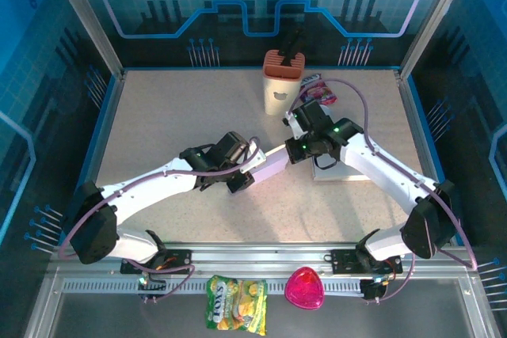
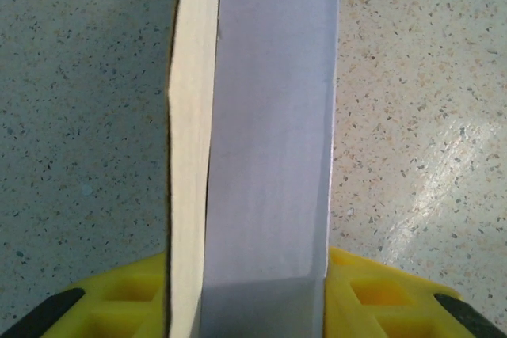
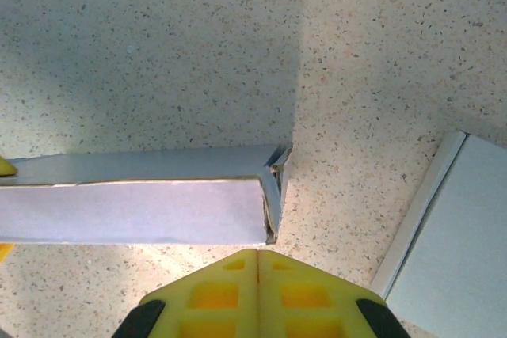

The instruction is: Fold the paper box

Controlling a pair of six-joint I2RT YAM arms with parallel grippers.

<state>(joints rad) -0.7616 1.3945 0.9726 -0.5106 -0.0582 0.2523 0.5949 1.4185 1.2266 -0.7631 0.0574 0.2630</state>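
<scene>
Spreading under everything is the speckled table point(image 1: 174, 116), and the two arms reach in from its near edge to meet at the middle. Between them is the paper box point(image 1: 273, 161) — a long, narrow white piece, half folded, with the flaps at one corner not lying flat. The left claw point(image 2: 247, 306) grips one end, its yellow fingers point(image 2: 119, 302) pressed against both sides of the box. The right claw point(image 3: 258, 263) has its fingers fully together with nothing between them; its tip is just beside the other end of the box — whether it touches, I cannot tell. A shallow white box point(image 3: 451, 243) lies on the table to its right. At the back stands a beige cup point(image 1: 283, 85), with a pink packet point(image 1: 318, 89) beside it.
</scene>
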